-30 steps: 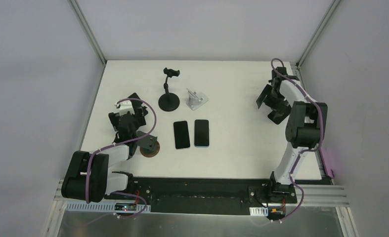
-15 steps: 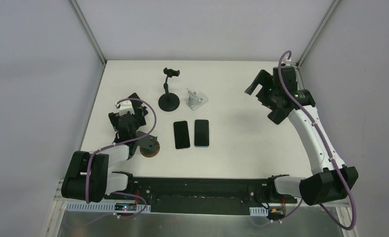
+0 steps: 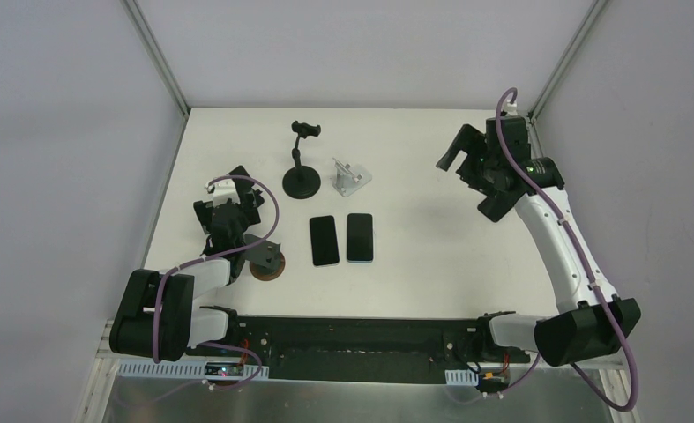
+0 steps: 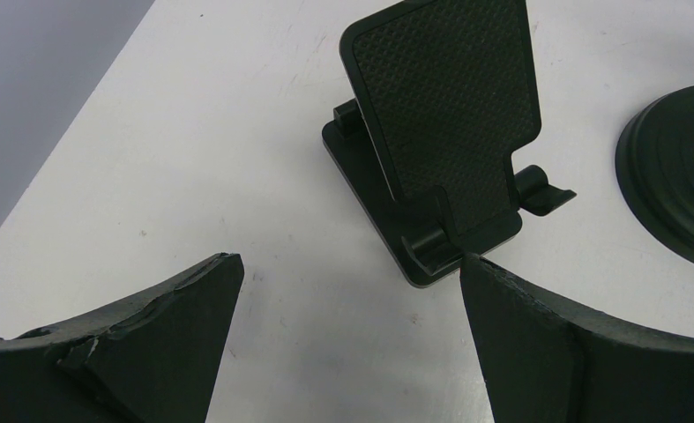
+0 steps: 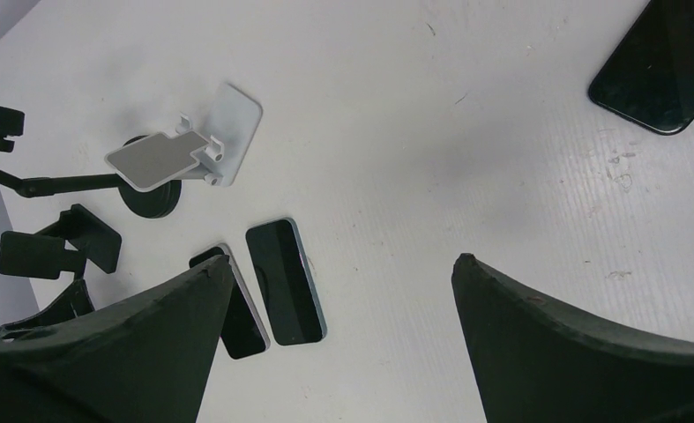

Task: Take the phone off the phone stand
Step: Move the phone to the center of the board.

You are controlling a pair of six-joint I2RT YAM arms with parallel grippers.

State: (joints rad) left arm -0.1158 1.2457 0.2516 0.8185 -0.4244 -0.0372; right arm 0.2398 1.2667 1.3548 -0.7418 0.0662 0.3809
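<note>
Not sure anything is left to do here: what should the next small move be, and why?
Probably lift the right pincer clear and draw it back. Its jaws stand open on nothing. The clamp stand, silver stand and black folding stand hold no phone; a dark phone and a blue-edged phone lie flat mid-table; a third phone lies flat near that pincer.

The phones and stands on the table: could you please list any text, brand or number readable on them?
None can be read in any view.
Black-edged phone and blue-edged phone: blank dark screens, no logo.
Black folding stand: textured pad, no lettering.
Silver stand: plain.
</note>
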